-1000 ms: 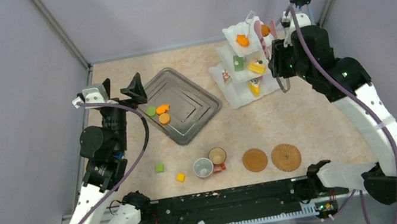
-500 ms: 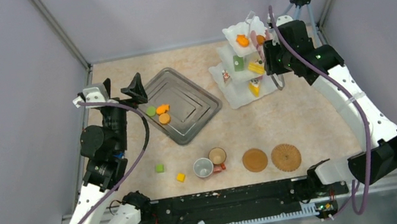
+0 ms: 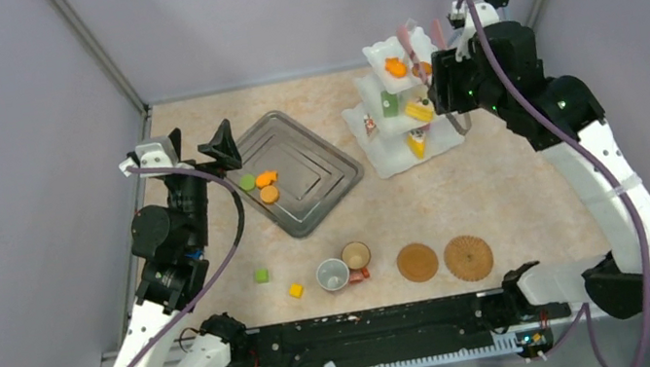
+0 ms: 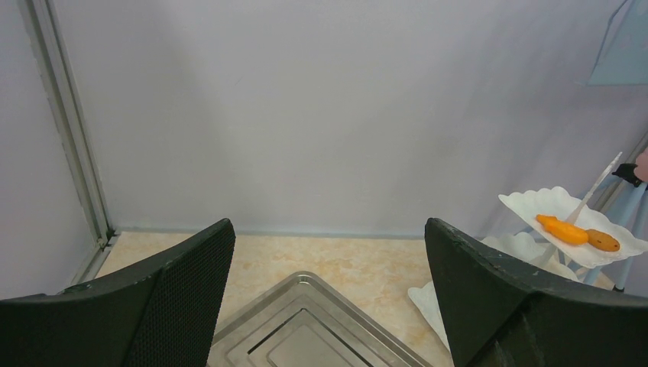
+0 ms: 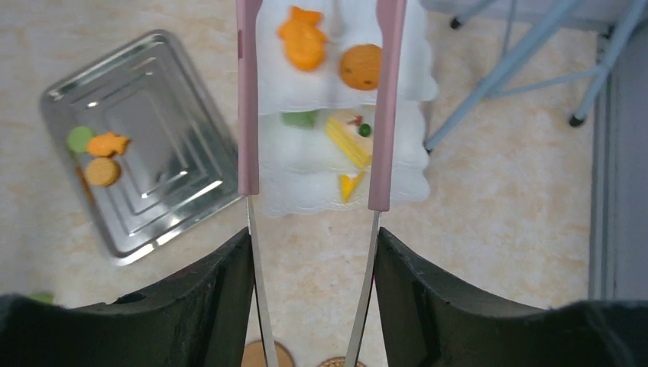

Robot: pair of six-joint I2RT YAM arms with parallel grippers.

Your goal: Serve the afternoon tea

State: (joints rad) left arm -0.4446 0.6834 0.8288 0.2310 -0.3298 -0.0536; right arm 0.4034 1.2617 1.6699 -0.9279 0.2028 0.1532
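Now the right gripper (image 5: 313, 237) is clamped on one pair of pink tongs (image 5: 248, 99). Its two fingers press the steel arms from outside, and the two pink arms stand apart. Straight ahead of this gripper, under the tongs, is the one white three-tier stand (image 5: 424, 88). Its top tier carries two orange pastries, one fish-shaped piece (image 5: 303, 37) and one round cookie (image 5: 360, 66). On the lower tiers I count one green bit (image 5: 299, 118), one yellow cake wedge (image 5: 348, 141), one smaller yellow wedge (image 5: 350, 186) and one small white-and-red wedge.

To the left of the right gripper lies one grey steel tray (image 5: 176, 122) with three pieces: one green round (image 5: 79, 138), one orange fish (image 5: 108, 144) and one orange round (image 5: 101, 172).

Behind the gripper, toward the bases, are two cups (image 3: 332, 274), touching each other, two brown woven mats (image 3: 417, 262) and two loose cubes (image 3: 261, 275).

The left gripper (image 4: 328, 229) has its jaws wide apart and holds nothing; the tray is just ahead of it.
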